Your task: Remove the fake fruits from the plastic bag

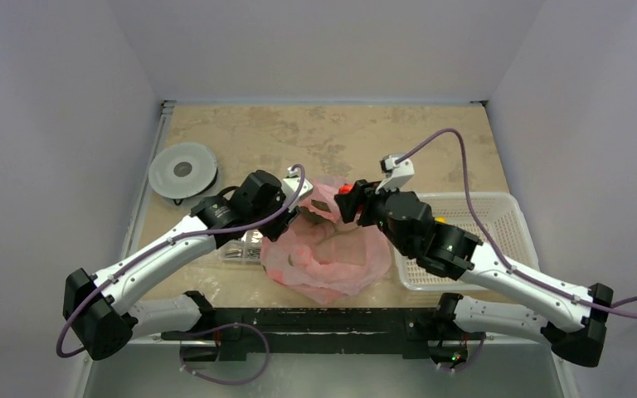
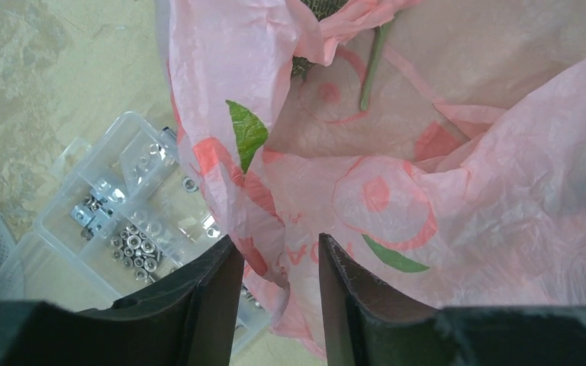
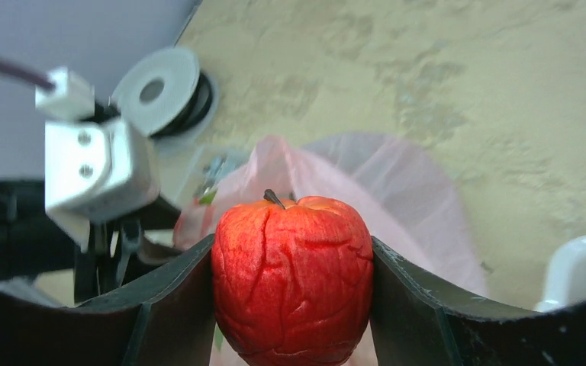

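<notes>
Clearance is the thing to mind in this step, which I judge to be carrying one fruit away from the bag. The right gripper [image 3: 294, 245] has its jaws closed flat on both sides of a red fake fruit [image 3: 292, 282], an apple shape with a wrinkled skin and a short stem. In the right wrist view the fruit sits above the plastic bag [image 1: 332, 257], and no film shows clinging to it. To do this well the fruit should go straight up until it is free of the pink folds. It should then travel right toward the white basket [image 1: 498, 224] or to bare table [image 1: 340, 133], with the grip kept square so the glossy skin does not slip. The bag lies crumpled at the near middle of the table, between the two arms, with a clear box of metal parts [image 2: 122, 221] just to its left. The left gripper [image 2: 278, 242] stands with its jaws part-way apart and a fold of the bag's left edge between them. That gap looks too wide for a pinch on such thin film. Closing on the fold would anchor the bag. Something dark green [image 2: 322, 6] peeks out at the far fold, likely another fruit.
</notes>
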You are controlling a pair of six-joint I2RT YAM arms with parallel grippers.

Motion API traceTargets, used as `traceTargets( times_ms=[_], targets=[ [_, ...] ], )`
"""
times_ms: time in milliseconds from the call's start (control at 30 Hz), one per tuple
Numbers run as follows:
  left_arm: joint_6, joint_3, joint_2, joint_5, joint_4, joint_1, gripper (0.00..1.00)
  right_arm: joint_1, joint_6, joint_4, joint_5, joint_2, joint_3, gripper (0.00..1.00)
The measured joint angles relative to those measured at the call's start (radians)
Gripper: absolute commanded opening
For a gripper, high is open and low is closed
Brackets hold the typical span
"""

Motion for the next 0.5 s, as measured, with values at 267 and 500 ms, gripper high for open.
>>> traceTargets(
  times_ms=[267,500],
  targets=[
    [0.003,0.0,0.01,0.006,-0.017,-0.001,0.12,-0.311,0.05,-0.146,0.115,-0.051,0.037,0.09],
    [0.004,0.0,0.01,0.01,-0.022,-0.012,0.04,-0.737,0.174,-0.274,-0.006,-0.118,-0.076,0.03]
  ],
)
